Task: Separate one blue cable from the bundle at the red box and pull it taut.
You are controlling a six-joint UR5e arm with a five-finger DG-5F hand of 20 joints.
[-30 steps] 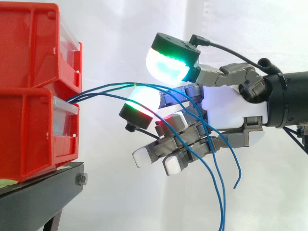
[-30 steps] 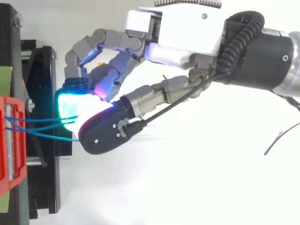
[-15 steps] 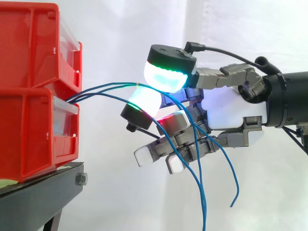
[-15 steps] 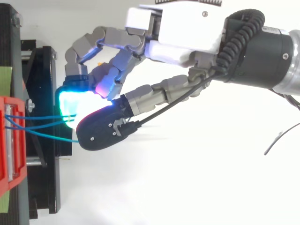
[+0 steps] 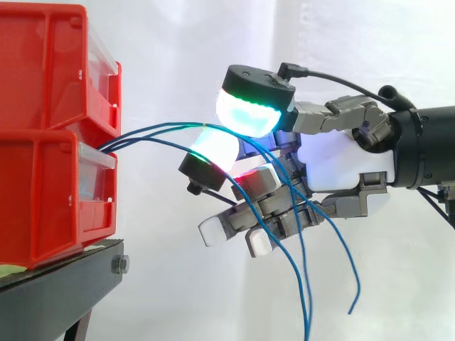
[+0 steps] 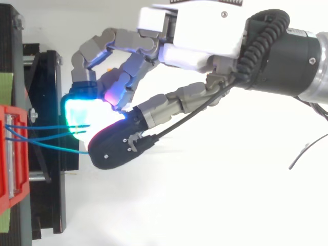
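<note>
Hand (image 5: 341,160) curled, glowing pads (image 5: 249,114) pinching blue cables (image 5: 170,126) at 3 o'clock of red bins (image 5: 43,192); cable ends slack, drooping toward 6 o'clock.

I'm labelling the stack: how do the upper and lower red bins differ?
The upper red bin sits on the lower red bin, which rests on the black stand. The blue cables leave at the lower bin's mouth, none from the upper. Both are red with clear fronts.
</note>
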